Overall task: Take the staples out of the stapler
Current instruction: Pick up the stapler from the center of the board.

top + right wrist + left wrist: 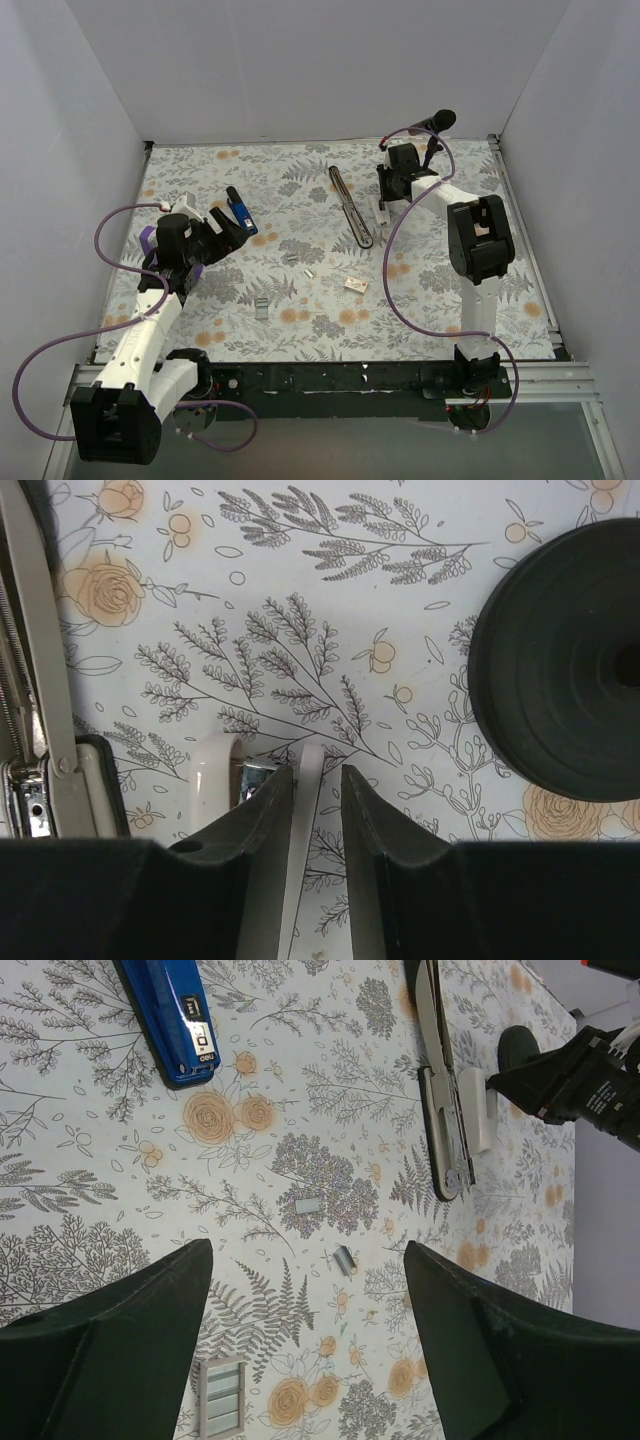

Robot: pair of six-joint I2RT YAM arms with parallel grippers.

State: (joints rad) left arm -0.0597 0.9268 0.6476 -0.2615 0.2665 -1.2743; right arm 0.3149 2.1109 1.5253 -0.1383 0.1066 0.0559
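The stapler's long dark base strip with its silvery channel [350, 205] lies opened out at mid-back; it also shows in the left wrist view [445, 1110] and at the left edge of the right wrist view [35, 680]. A blue-and-black stapler body [238, 210] [175, 1015] lies apart to the left. Loose staples lie on the cloth [290, 258] [262, 308] [307, 1203] [344, 1258] [221, 1397]. My left gripper [232, 228] [305, 1290] is wide open and empty above them. My right gripper [385, 200] [318, 775] is narrowly open astride one arm of a white U-shaped piece [215, 770] beside the channel.
A black round disc [560, 660] sits right of my right gripper. A small beige box [355, 284] lies mid-table. A purple block [147, 240] is partly hidden by my left arm. White walls enclose the floral cloth on three sides.
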